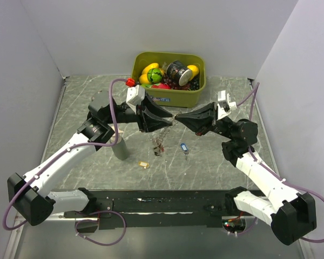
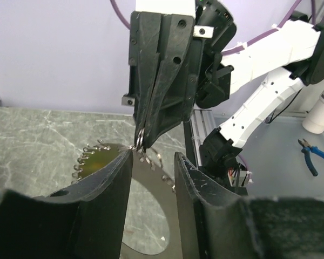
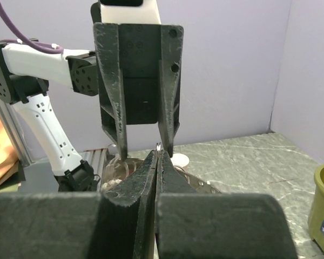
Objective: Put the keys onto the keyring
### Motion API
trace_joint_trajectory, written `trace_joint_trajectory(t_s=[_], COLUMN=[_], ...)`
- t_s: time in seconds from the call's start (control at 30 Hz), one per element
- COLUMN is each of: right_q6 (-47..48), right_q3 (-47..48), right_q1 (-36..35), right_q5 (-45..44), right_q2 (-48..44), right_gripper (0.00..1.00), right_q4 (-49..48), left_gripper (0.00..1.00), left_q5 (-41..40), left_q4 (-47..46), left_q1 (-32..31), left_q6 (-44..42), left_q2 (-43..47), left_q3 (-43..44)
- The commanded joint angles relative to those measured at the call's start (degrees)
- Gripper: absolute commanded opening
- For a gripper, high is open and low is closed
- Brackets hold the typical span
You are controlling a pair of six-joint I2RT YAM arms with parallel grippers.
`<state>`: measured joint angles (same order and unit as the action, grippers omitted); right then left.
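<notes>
Black fingers of the right gripper [image 3: 157,154] are pressed together, pinching a small silvery loop of the keyring [image 1: 159,144] at their very tips. The left gripper [image 2: 154,156] faces it nose to nose in mid-air above the middle of the table [image 1: 81,102]. Its jaws stand apart on either side of the right gripper's tip. One fingertip touches the pinched loop, and nothing is clamped between the jaws.

From the pinched loop the rest of the keyring trails down in silvery links to a loose tangle in mid-air, right under the two grippers. A reddish fleck shows in that tangle, too small to tell what it is.

The blue-tagged key [image 1: 183,148] lies on the table below and to the right of the tangle, not touching it. The yellow-tagged key [image 1: 144,164] lies nearer the arm bases, to the tangle's left. A grey cylinder [image 1: 120,147] stands upright beside the left forearm. At the far edge of the table sits an olive-green bin [image 1: 167,99], filled with toy fruit [image 1: 153,73] and a dark can [image 1: 178,70], well apart from the keys.
</notes>
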<state>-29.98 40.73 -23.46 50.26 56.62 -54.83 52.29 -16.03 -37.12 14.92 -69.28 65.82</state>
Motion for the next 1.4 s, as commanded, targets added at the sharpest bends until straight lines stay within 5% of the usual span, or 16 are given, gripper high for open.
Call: trace_joint_trajectory(t_s=[0.0, 0.17, 0.37, 0.67, 0.73, 0.77, 0.8, 0.97, 1.17, 1.37], right_q6=[0.36, 0.53, 0.88, 2.81, 5.35, 6.15, 7.03, 14.41, 21.09, 32.6], right_q3=[0.75, 0.49, 0.58, 1.28, 2.5, 2.95, 3.39, 4.88, 9.36, 19.11], right_q1=[0.0, 0.0, 0.0, 0.0, 0.0, -0.09, -0.09, 0.09, 0.44, 0.61], right_q5=[-1.13, -0.78, -0.16, 0.81, 0.46, -0.24, -1.99, -9.38, -8.96, 0.35], right_q2=[-0.02, 0.07, -0.55, -1.33, -2.3, -2.74, -4.05, -8.19, -8.28, -2.31], right_gripper=[0.0, 0.0, 0.0, 0.03, 0.3, 0.57, 0.69, 0.96, 0.98, 0.81], right_q4=[-3.0, -2.92, -2.13, 3.05, 7.77, 9.63, 12.61, 24.66, 34.34, 51.03], left_gripper=[0.4, 0.3, 0.02, 0.01, 0.01, 0.01, 0.01, 0.01, 0.01, 0.01], left_q5=[0.97, 0.44, -0.87, -4.74, -5.62, -6.58, -7.11, -10.97, -17.13, -21.26], left_q4=[-4.53, -4.45, -2.51, 2.92, 8.87, 11.0, 13.2, 28.12, 41.75, 51.09], left_q1=[-0.49, -0.67, -0.84, -0.84, -0.76, -0.84, -0.84, -1.9, -4.53, -7.25], left_q6=[2.48, 2.57, 1.26, -2.42, -5.85, -7.08, -9.27, -17.54, -26.25, -32.23], left_q2=[-0.77, -2.0, -2.62, -2.09, -2.44, -2.88, -3.14, -4.81, -7.1, -9.38], left_q3=[0.98, 1.59, 2.29, 4.49, 6.59, 8.51, 9.4, 15.99, 21.88, 27.59])
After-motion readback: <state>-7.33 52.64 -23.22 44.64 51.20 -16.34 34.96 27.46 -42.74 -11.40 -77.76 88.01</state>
